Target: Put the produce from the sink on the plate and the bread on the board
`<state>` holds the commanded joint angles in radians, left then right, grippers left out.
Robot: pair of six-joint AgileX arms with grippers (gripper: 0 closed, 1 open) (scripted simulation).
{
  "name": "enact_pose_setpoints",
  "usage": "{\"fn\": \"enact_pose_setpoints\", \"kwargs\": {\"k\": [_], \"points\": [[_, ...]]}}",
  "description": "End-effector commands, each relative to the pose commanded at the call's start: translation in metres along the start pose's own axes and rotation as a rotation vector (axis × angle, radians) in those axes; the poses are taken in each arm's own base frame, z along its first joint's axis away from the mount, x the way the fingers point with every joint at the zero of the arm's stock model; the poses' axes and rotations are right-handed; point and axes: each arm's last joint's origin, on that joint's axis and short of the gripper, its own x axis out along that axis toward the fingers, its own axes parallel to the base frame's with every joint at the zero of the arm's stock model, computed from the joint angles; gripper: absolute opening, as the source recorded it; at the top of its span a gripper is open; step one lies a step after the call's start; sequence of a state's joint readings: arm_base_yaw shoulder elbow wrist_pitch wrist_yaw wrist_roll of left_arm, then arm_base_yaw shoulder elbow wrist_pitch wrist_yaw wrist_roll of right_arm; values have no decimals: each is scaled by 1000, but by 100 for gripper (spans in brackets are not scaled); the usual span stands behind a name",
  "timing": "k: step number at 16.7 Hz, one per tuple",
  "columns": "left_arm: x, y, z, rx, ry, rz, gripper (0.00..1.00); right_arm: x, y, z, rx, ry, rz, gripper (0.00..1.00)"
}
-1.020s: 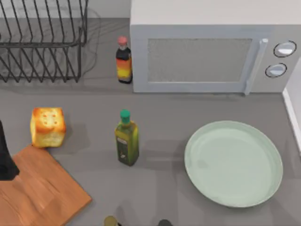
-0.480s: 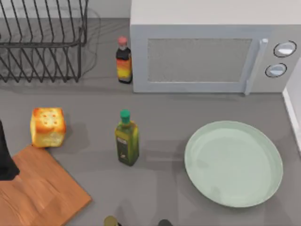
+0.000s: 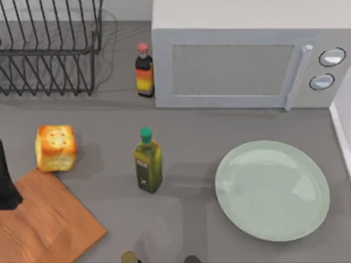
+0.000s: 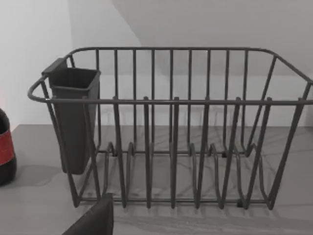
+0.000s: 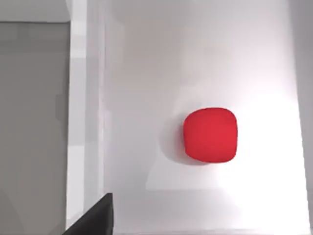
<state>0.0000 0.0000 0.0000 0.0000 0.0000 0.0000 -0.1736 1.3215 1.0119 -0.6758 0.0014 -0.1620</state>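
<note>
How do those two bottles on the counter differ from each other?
The oil bottle is olive-green with a green cap; the sauce bottle is dark with a red-and-yellow label and pinkish cap. The oil bottle stands in the open mid-counter; the sauce bottle stands beside the microwave. Both are upright.

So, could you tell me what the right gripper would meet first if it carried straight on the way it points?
Probably the red produce lying on the white sink floor; nothing stands between, though depth is unclear.
</note>
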Motion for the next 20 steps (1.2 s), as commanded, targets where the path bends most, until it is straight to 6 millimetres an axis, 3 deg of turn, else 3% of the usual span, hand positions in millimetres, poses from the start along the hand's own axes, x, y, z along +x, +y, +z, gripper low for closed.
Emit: {"fn": "enact_pose_setpoints", "kwargs": {"k": [4,7,9,12,18,20], "points": [[0,0,0,0,0,0,100,70,-22,38,-2,298,37,100],[0,0,0,0,0,0,100,117,-34,47,0,462,69,100],[0,0,0,0,0,0,100,139,-40,49,2,532,85,100],[0,0,0,0,0,0,100,153,-45,49,3,577,97,100],[0,0,0,0,0,0,100,154,-42,49,-1,576,98,100],[0,0,0,0,0,0,100,163,-42,45,-1,577,98,100]]}}
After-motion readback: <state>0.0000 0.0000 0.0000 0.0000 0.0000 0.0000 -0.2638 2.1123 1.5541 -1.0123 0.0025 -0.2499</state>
